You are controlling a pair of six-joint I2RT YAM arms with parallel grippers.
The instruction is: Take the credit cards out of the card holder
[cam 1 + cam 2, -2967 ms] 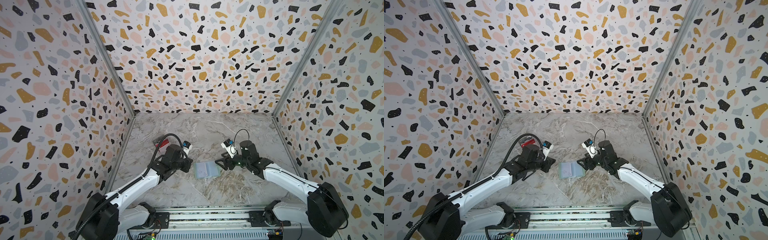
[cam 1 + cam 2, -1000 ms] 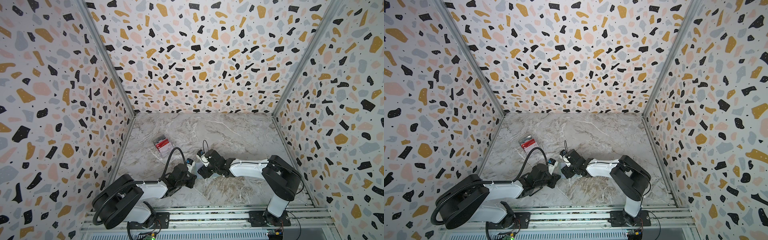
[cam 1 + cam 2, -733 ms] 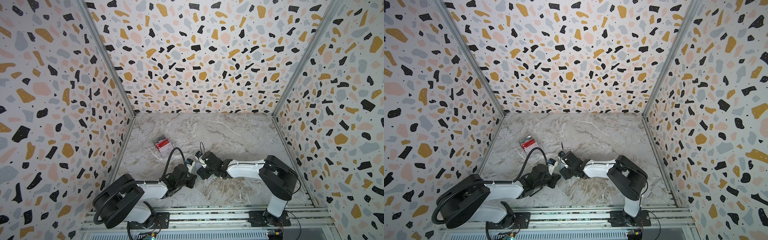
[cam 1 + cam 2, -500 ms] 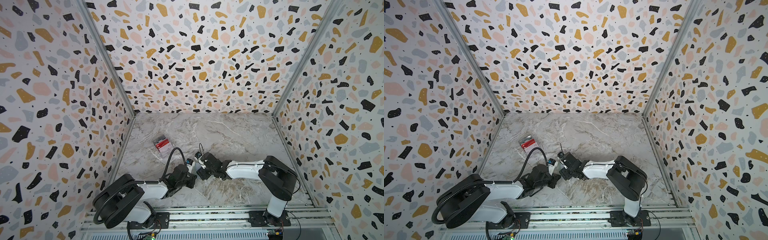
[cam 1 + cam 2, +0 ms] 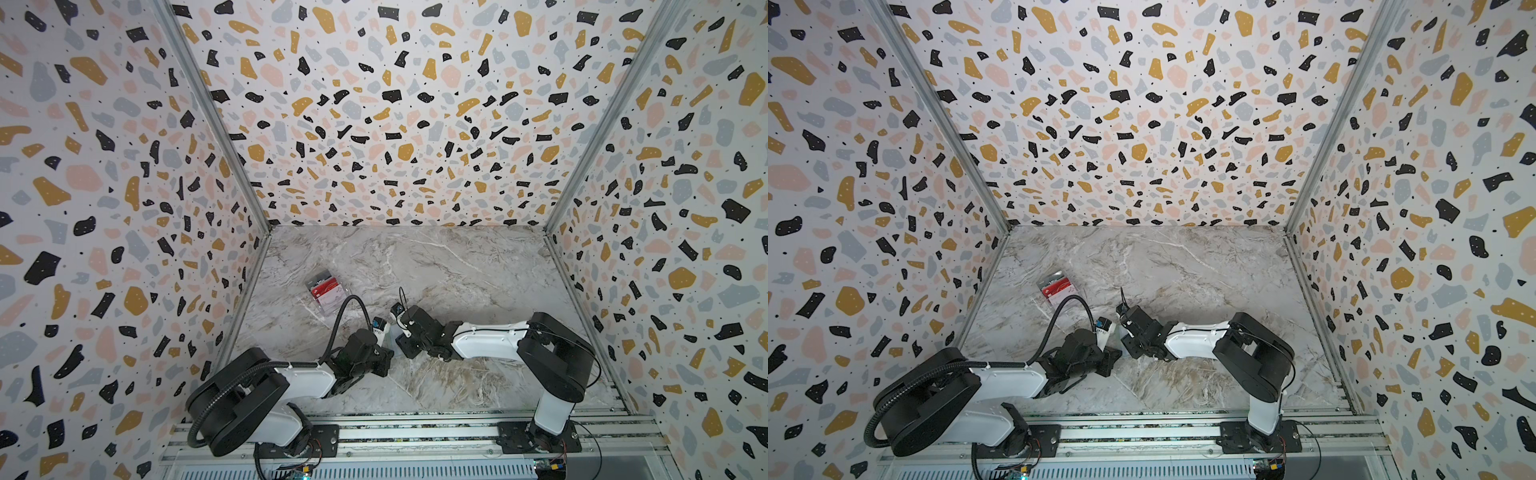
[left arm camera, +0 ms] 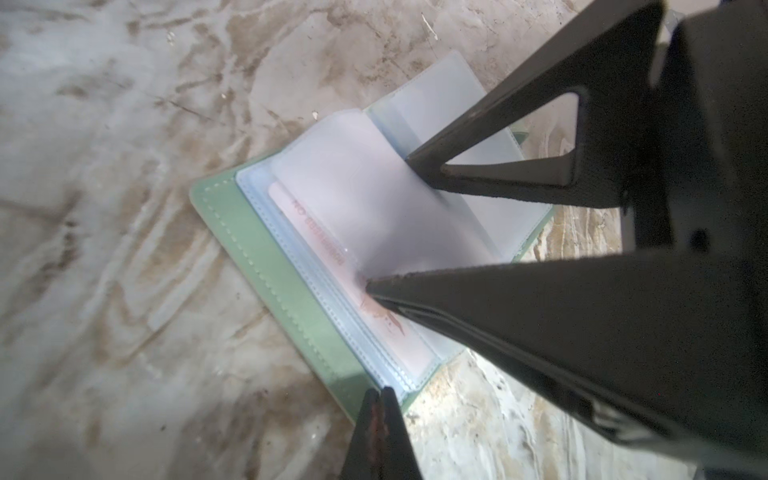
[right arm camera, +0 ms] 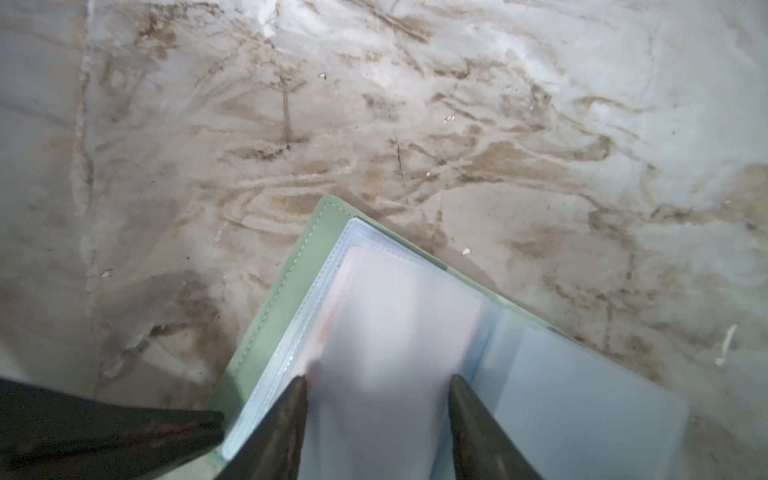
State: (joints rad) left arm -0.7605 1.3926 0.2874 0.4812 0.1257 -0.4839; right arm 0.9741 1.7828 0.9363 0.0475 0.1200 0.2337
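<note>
right gripper (image 7: 376, 382) jaws stand apart, 1 on each side of a lifted clear plastic sleeve (image 7: 395, 316). left gripper (image 6: 380, 401) jaws are pressed together on a corner of the open pale green booklet card holder (image 6: 257, 257). the white-pink plastic card (image 6: 297, 210) sits inside; 0 cards are out.

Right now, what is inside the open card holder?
A white-pink card in a clear sleeve, mostly covered by a lifted frosted sleeve. Whether another card sits in the sleeves beneath cannot be seen.
</note>
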